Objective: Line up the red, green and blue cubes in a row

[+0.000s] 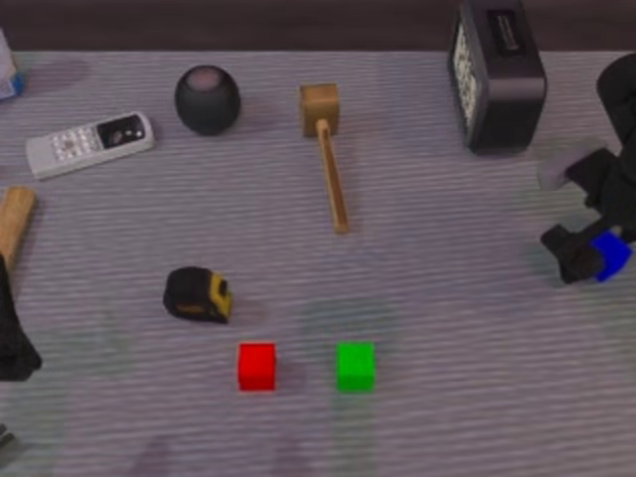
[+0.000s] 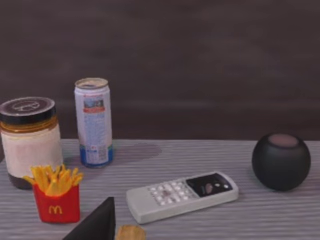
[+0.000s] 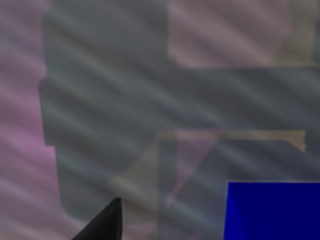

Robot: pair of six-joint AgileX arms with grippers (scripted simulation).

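At the far left of the grey striped table point(image 1: 437, 298), the left arm sits parked at the edge, and I cannot tell whether its end effector is released or clenched. To its right lies the black-and-yellow tape measure point(image 1: 198, 295), with the small bright red solid cube point(image 1: 256, 366) just below and right of it, resting flat. The matching bright green cube point(image 1: 355, 366) sits near the red one, level with it and apart by a gap, so two places of the row look filled. Far right, the right end effector point(image 1: 586, 253) is open by the deep blue cube point(image 1: 610, 257), apparently resting on the table (the right wrist view shows a blue corner point(image 3: 272, 210) over a shadowed surface). These cubes look rigid, light and smooth-faced, so I judge a squeeze across two opposite flat sides, centred, holds best; a corner grip would likely let one twist.
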